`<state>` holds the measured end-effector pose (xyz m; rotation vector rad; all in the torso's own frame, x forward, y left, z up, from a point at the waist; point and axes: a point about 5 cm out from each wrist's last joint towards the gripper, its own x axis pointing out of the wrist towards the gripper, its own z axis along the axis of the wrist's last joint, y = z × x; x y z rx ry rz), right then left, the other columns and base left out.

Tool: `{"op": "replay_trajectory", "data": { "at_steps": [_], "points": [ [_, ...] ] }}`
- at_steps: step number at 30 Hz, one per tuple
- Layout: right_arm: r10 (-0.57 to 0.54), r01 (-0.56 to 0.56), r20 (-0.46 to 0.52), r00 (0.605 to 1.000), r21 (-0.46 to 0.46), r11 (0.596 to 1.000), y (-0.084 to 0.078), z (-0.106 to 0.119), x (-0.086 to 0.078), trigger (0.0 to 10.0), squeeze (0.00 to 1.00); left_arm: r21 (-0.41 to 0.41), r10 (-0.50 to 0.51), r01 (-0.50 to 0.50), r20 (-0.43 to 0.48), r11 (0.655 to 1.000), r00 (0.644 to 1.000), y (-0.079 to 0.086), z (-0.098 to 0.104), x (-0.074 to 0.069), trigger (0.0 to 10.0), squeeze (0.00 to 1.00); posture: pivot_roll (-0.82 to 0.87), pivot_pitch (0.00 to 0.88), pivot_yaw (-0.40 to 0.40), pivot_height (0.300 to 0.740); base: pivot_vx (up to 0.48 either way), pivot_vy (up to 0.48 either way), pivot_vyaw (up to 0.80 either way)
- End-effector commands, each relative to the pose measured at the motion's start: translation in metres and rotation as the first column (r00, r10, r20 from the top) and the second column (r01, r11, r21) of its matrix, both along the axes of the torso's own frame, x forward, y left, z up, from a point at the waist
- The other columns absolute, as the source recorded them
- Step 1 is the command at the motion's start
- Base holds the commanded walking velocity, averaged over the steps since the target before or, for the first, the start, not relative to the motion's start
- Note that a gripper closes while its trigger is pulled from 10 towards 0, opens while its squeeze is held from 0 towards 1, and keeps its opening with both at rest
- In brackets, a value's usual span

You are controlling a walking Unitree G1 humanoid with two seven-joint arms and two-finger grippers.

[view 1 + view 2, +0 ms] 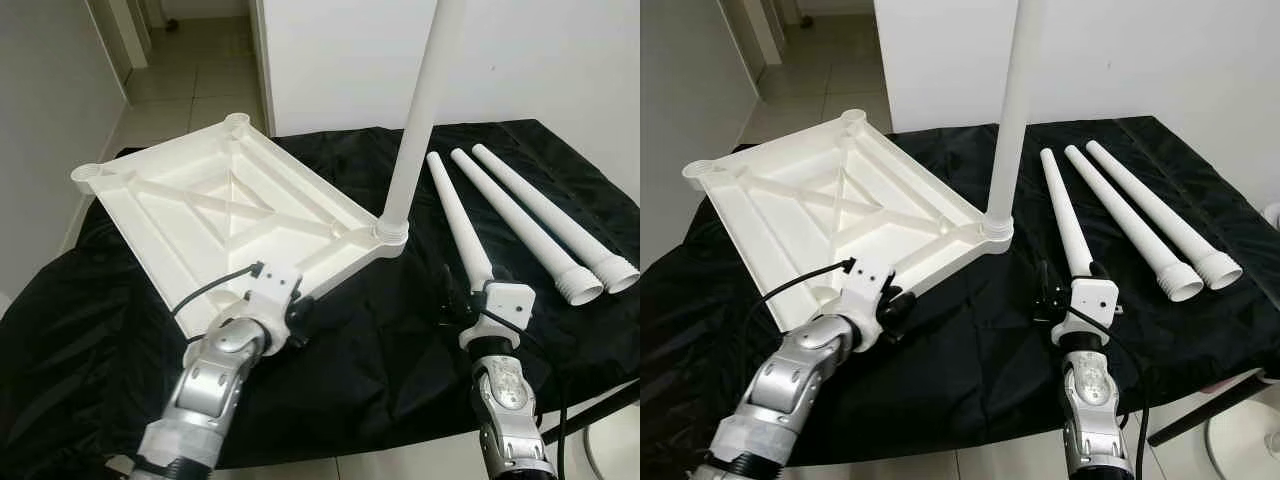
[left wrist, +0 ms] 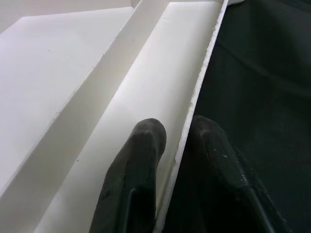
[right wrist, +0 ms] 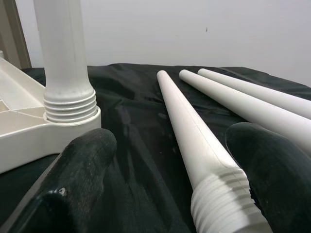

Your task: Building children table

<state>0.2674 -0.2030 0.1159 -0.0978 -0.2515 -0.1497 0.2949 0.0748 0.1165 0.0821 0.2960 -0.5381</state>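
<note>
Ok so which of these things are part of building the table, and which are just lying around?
Part of the job:
- upturned white tabletop, its rim pinched by the left end effector
- one leg already standing in a corner socket
- three loose legs, the nearest between the right end effector's open fingers

Just there:
- black cloth
- dark rod at the floor edge

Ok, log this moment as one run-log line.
left gripper: shut on tabletop rim | right gripper: open around loose leg | one leg screwed in
</note>
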Motion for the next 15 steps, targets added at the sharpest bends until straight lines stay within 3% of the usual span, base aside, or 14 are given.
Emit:
{"op": "replay_trajectory", "data": {
  "at_steps": [1,2,3,6,10,11,13,14,15],
  "points": [
    [-0.003,0.003,-0.002,1.000,0.011,1.000,0.002,-0.002,0.000,10.0,0.00,0.029,0.101,-0.102,0.036,0.994,0.994,0.002,0.008,0.007,8.9,0.00,-0.08,0.025,0.070,0.740,0.000,0.000,0.00],
    [-0.003,0.003,-0.002,1.000,0.011,1.000,0.002,-0.002,0.000,10.0,0.00,0.029,0.101,-0.102,0.036,0.994,0.994,0.002,0.008,0.007,8.9,0.00,-0.08,0.025,0.070,0.740,0.000,0.000,0.00],
    [-0.004,0.004,-0.002,1.000,0.011,1.000,0.002,-0.002,0.000,10.0,0.00,0.021,0.099,-0.100,0.040,0.995,0.994,-0.002,0.010,0.007,10.0,0.00,-0.08,0.024,0.070,0.740,0.000,0.000,0.00],
    [-0.008,0.008,-0.001,1.000,0.012,1.000,0.002,-0.001,0.001,10.0,0.00,0.043,0.033,-0.036,0.073,0.998,0.997,-0.008,0.013,0.004,10.0,0.00,-0.08,0.024,0.073,0.740,0.000,0.000,0.00],
    [-0.011,0.011,-0.001,1.000,0.013,1.000,0.002,-0.002,0.000,10.0,0.00,0.076,-0.090,0.075,0.219,0.994,0.972,-0.013,0.024,-0.003,10.0,0.00,-0.08,0.026,0.073,0.740,0.000,0.000,0.00],
    [-0.011,0.011,-0.002,1.000,0.013,1.000,0.002,-0.002,0.000,10.0,0.00,0.043,-0.143,0.136,0.228,0.990,0.963,-0.013,0.027,-0.009,10.0,0.18,-0.07,0.029,0.072,0.740,0.000,0.000,0.00],
    [-0.011,0.011,-0.002,1.000,0.013,1.000,0.002,-0.002,0.000,10.0,0.00,0.043,-0.143,0.136,0.228,0.990,0.963,-0.013,0.027,-0.009,10.0,0.18,-0.07,0.029,0.072,0.740,0.000,0.000,0.00],
    [-0.010,0.010,-0.004,1.000,0.013,1.000,0.002,-0.003,0.000,10.0,0.00,0.021,-0.188,0.188,0.229,0.982,0.955,-0.013,0.028,-0.013,10.0,1.00,-0.07,0.030,0.073,0.740,0.000,0.000,0.00],
    [-0.010,0.010,-0.005,1.000,0.013,1.000,0.002,-0.003,0.000,10.0,0.00,0.008,-0.219,0.224,0.237,0.975,0.946,-0.011,0.029,-0.016,10.0,1.00,-0.07,0.031,0.073,0.740,0.000,0.000,0.00]
  ]
}}
